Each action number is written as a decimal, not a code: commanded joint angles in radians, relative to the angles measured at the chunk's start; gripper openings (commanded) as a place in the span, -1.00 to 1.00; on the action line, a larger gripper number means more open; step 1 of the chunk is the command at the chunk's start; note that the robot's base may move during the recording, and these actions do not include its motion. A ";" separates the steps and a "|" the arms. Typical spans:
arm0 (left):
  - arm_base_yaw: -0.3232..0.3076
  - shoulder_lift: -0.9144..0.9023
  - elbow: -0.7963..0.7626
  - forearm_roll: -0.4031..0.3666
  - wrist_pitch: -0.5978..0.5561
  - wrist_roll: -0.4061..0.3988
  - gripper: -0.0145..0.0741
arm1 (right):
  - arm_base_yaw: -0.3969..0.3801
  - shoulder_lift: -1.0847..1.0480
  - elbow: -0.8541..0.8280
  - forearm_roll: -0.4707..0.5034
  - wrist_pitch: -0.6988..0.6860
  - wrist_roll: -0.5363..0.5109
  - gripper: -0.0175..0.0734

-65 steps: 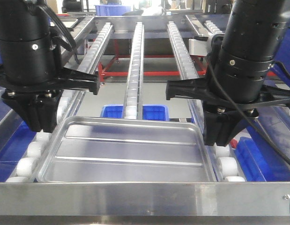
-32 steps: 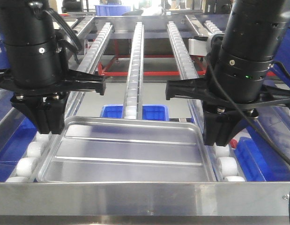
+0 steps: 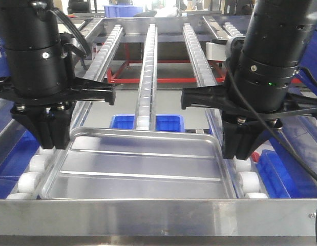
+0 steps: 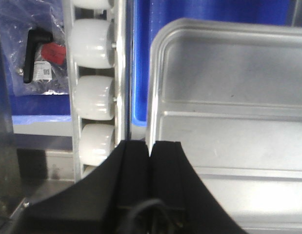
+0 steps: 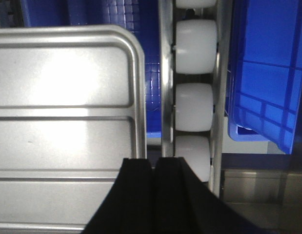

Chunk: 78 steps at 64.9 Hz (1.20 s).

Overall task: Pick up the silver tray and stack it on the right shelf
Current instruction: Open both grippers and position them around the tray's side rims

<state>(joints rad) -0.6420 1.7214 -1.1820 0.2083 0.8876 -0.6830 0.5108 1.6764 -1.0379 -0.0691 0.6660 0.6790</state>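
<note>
The silver tray (image 3: 143, 169) lies flat across the white roller tracks (image 3: 148, 61) of the right shelf, just behind its shiny front rail (image 3: 148, 215). My left gripper (image 3: 48, 141) points down at the tray's left edge. In the left wrist view the tray (image 4: 229, 122) has its rim running into the thin slit between the closed left gripper (image 4: 150, 142) jaws. My right gripper (image 3: 240, 151) points down at the tray's right edge. In the right wrist view the right gripper (image 5: 153, 160) is closed where the rim of the tray (image 5: 63, 136) ends.
Blue bins sit below the rollers, one under the middle track (image 3: 145, 123) and one at the right (image 5: 268, 73). Red framework (image 3: 163, 79) shows farther back under the tracks. A bagged black handle with a red label (image 4: 36, 53) lies left of the left rollers (image 4: 94, 97).
The left arm has shifted right, bringing its gripper against the tray's left edge. The right arm and the tray have stayed where they were.
</note>
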 commanded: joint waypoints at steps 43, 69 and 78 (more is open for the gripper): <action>-0.007 -0.043 -0.030 -0.029 0.026 -0.006 -0.81 | 0.001 -0.039 -0.031 -0.010 -0.026 -0.006 -0.49; -0.007 -0.043 -0.030 0.001 0.026 -0.006 -0.15 | 0.001 -0.039 -0.031 -0.010 -0.030 -0.007 -0.48; -0.007 -0.043 -0.030 0.025 0.019 -0.006 -0.15 | 0.001 -0.039 -0.031 -0.010 -0.041 -0.038 -0.32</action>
<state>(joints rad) -0.6420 1.7214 -1.1820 0.2061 0.9123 -0.6830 0.5108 1.6764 -1.0379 -0.0691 0.6618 0.6679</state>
